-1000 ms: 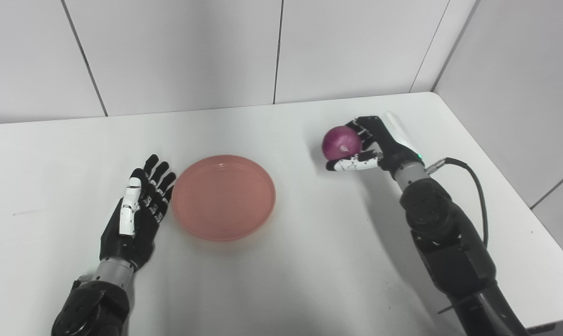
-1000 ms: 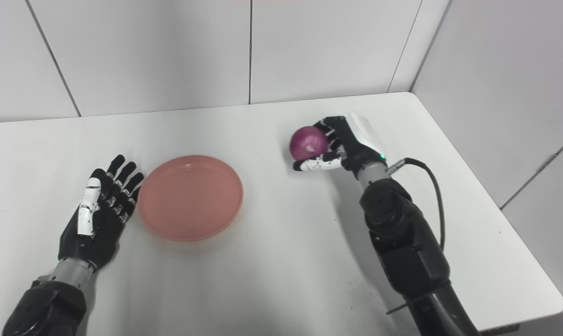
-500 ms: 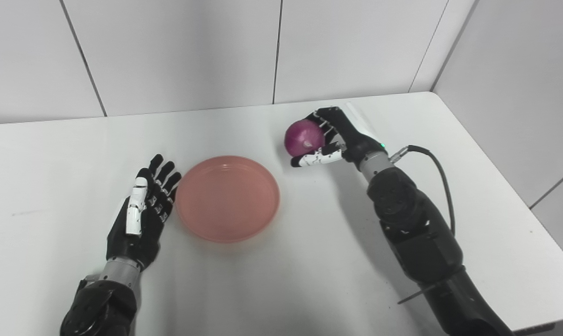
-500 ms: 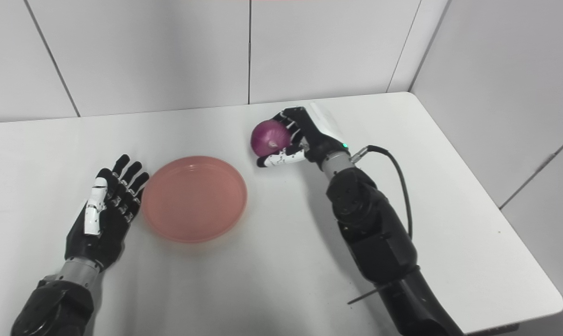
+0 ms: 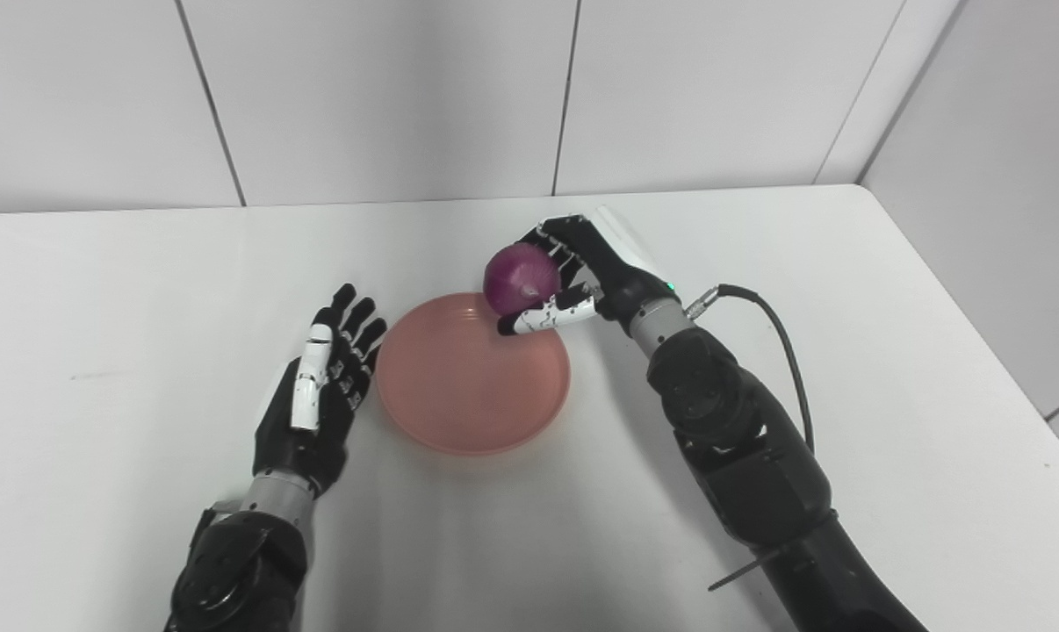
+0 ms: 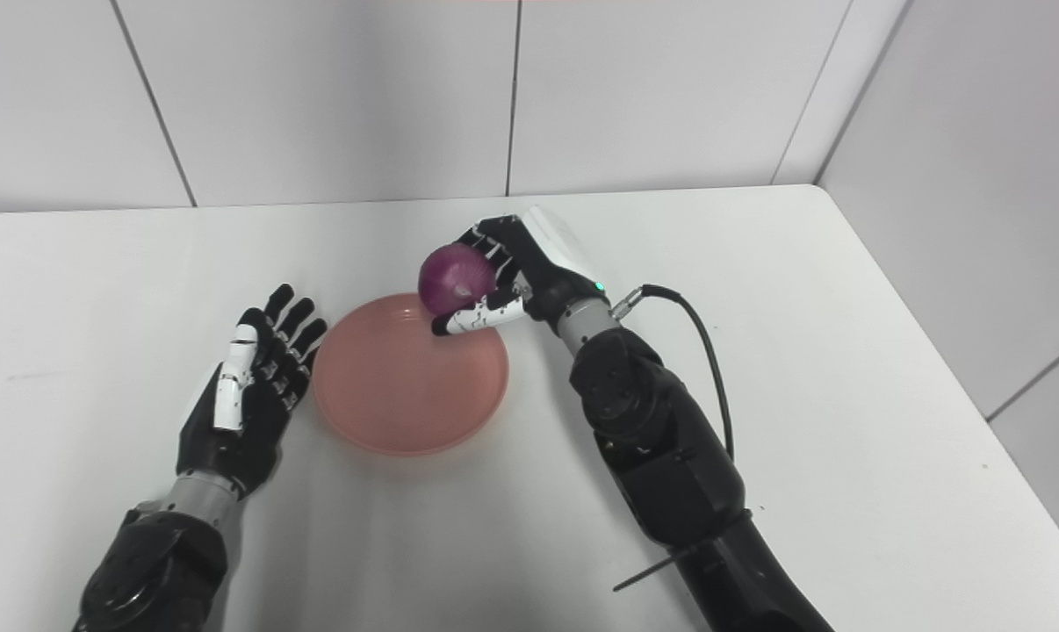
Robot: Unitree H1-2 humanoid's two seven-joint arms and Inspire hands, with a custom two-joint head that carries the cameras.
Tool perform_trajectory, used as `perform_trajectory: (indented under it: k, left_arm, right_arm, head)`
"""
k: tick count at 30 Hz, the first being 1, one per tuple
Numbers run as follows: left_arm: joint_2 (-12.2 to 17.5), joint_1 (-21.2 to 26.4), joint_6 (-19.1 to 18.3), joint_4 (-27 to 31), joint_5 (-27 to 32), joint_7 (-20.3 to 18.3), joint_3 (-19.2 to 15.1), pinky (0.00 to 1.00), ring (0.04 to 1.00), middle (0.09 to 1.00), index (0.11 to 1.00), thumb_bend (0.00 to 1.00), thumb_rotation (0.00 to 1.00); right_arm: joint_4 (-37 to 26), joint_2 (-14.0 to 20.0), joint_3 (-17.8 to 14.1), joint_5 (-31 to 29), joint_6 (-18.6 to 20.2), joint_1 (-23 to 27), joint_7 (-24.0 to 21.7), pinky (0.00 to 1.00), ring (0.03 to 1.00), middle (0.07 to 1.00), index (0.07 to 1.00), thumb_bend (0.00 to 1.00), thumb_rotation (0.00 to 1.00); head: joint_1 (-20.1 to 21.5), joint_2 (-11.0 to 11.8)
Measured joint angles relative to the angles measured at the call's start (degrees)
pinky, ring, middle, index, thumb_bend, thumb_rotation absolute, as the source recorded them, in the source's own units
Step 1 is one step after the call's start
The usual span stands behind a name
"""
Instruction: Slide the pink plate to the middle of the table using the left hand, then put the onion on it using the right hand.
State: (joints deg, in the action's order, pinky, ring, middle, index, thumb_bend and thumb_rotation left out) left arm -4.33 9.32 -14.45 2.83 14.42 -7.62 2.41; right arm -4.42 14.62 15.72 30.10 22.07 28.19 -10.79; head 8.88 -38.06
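Note:
A round pink plate [image 5: 459,395] lies near the middle of the white table [image 5: 846,290]. My right hand [image 5: 587,268] is shut on a purple onion [image 5: 521,277] and holds it in the air over the plate's far right rim. My left hand [image 5: 319,386] rests open and on its edge on the table just left of the plate, fingers stretched out and close to its rim. In the right eye view the onion [image 6: 456,277] hangs above the plate [image 6: 398,395] in the same way.
A black cable [image 5: 780,333] runs from my right wrist along the forearm. White wall panels stand behind the table and on the right. The table's right edge [image 5: 977,316] runs diagonally at the right.
My right hand has carried the onion leftward from the table's right side to above the plate's far rim. The camera has shifted, moving the whole scene rightward. The left hand stays beside the plate.

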Motion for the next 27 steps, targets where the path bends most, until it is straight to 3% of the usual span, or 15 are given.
perform_trajectory:
  k: [11,27]
  left_arm:
    - [-2.0,0.0,0.0,0.0,-1.4,1.7,0.8,0.96,0.969,0.983,0.972,0.47,1.00]
    - [-2.3,-0.1,0.0,0.0,-2.1,1.9,1.2,0.95,0.965,0.981,0.970,0.48,1.00]
  right_arm:
    - [1.4,-0.3,3.4,0.7,-1.2,0.4,-0.8,0.43,0.492,0.562,0.556,0.82,0.19]
    - [2.4,-1.2,6.0,3.1,-1.2,-1.9,-0.9,0.41,0.501,0.584,0.599,0.82,0.19]
  head:
    - [-4.4,-0.1]
    - [-4.3,-0.7]
